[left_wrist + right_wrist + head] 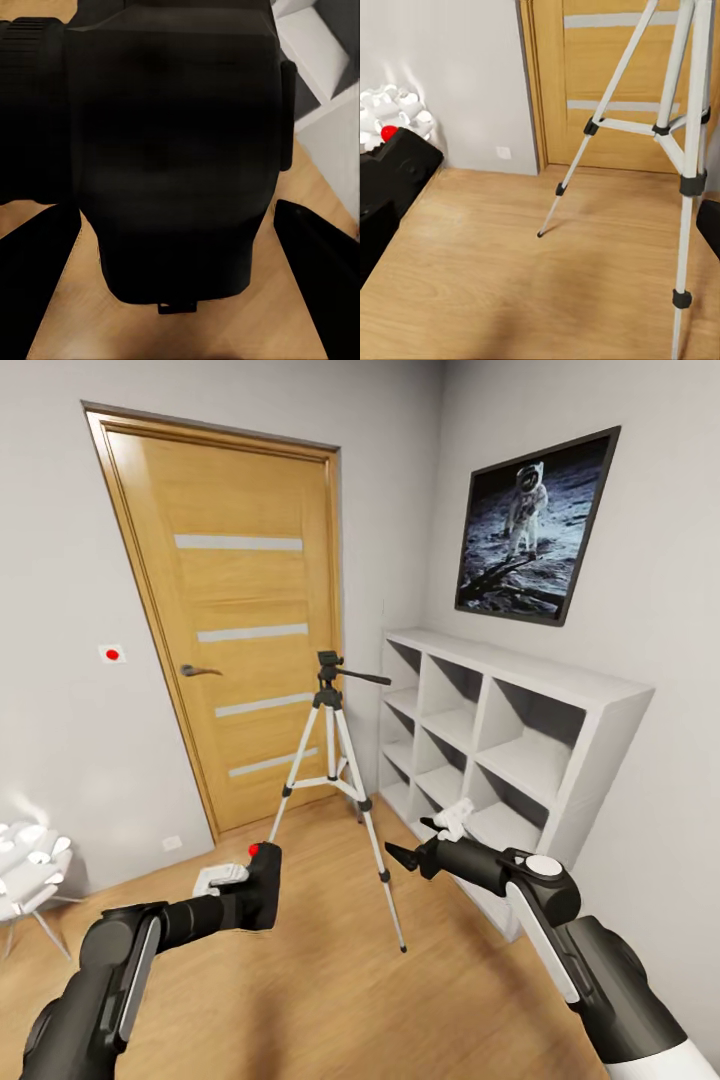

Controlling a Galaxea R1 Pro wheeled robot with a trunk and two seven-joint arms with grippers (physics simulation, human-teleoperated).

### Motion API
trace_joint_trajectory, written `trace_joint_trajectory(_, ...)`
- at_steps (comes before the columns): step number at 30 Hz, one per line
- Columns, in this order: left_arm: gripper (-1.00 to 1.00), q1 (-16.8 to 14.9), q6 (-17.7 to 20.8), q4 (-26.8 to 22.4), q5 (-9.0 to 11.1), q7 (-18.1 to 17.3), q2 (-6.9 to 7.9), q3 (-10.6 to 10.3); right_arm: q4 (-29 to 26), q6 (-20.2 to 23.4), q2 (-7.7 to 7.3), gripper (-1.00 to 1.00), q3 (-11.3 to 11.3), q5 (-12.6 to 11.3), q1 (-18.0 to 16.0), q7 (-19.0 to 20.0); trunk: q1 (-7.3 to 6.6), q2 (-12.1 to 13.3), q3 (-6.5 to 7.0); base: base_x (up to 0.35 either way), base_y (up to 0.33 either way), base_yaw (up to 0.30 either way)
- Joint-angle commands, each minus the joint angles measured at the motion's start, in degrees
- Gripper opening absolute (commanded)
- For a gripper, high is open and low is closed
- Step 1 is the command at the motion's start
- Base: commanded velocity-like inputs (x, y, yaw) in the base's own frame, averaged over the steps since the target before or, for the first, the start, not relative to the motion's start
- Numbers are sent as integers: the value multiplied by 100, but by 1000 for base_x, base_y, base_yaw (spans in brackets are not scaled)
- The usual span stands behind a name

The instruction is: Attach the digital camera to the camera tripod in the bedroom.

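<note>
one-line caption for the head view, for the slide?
Left gripper holds the digital camera short of the camera tripod standing before the oak door; right gripper open.

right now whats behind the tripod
Behind the camera tripod stands the closed oak door, with the white cube shelves along the wall beside it. The tripod's legs cover thin strips of the door's lower part; whatever lies beyond the door is hidden.

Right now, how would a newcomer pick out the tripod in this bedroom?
Find the oak door; between it and the white cube shelves stands the camera tripod. Three thin silver legs, a black head and a pan handle pointing toward the shelves set it apart.
</note>
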Motion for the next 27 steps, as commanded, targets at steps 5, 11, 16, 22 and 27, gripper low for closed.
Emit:
trace_joint_trajectory(5,-100,0,293,-246,-55,-190,131,30,-16,39,9,100,7,-43,-7,-18,8,-12,-13,340,150,0)
trace_joint_trajectory(11,-100,-99,373,-342,-49,-257,262,30,-38,41,1,100,8,-44,-2,-20,8,-12,-13,341,144,0)
trace_joint_trajectory(16,-100,-178,373,-367,-46,-273,289,33,-214,75,-17,100,7,-45,7,-24,8,-12,-13,340,119,0)
trace_joint_trajectory(22,-100,-188,373,-368,-50,-279,305,48,-325,96,-26,100,2,-46,46,-26,8,-12,-13,340,66,0)
trace_joint_trajectory(27,-100,-166,373,-353,-66,-281,313,57,-351,106,-25,100,6,-46,70,-26,8,-12,-13,340,19,0)
